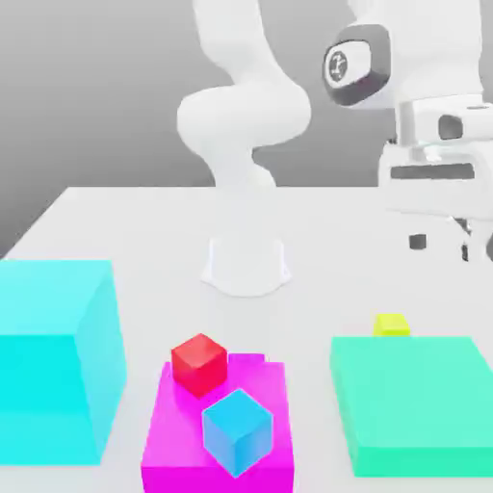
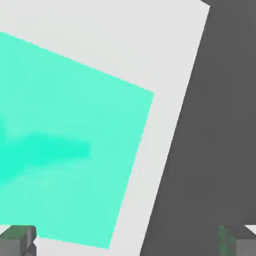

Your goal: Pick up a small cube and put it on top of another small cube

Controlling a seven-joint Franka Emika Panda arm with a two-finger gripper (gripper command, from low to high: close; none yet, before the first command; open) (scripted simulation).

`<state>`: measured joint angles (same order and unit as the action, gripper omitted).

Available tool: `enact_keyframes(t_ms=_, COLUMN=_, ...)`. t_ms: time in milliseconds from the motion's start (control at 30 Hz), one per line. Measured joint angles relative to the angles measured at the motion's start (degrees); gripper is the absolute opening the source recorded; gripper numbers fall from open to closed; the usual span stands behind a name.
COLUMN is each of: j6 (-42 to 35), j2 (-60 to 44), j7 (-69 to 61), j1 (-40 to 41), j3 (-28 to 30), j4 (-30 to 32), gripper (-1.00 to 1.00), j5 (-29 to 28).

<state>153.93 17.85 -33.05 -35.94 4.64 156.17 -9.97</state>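
Note:
The tiny yellow cube (image 1: 392, 324) rests on the table just behind the flat green block (image 1: 414, 402). The small red cube (image 1: 199, 364) sits on top of the magenta block (image 1: 183, 451), near its back corner on the exterior view's left. My gripper (image 1: 443, 244) hangs high above the table at the exterior view's right, above and a little to the right of the yellow cube. It is open with nothing between its fingers (image 2: 17, 239). In the hand view the gripper (image 2: 128, 243) looks down on the green block (image 2: 65, 145) and the table's edge.
A light blue cube (image 1: 237, 430) also lies on the magenta block, in front of the red cube. A big cyan block (image 1: 53, 361) stands at the exterior view's left. The arm's white base (image 1: 246, 262) stands mid-table. Past the table's edge (image 2: 187, 100) is dark floor.

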Motion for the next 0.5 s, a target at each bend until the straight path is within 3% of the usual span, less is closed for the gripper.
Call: enact_keyframes(t_ms=500, j6=9.8, j2=-11.28, j7=-38.97, j1=-15.06, j3=2.45, j4=10.44, gripper=0.0, j5=3.66)
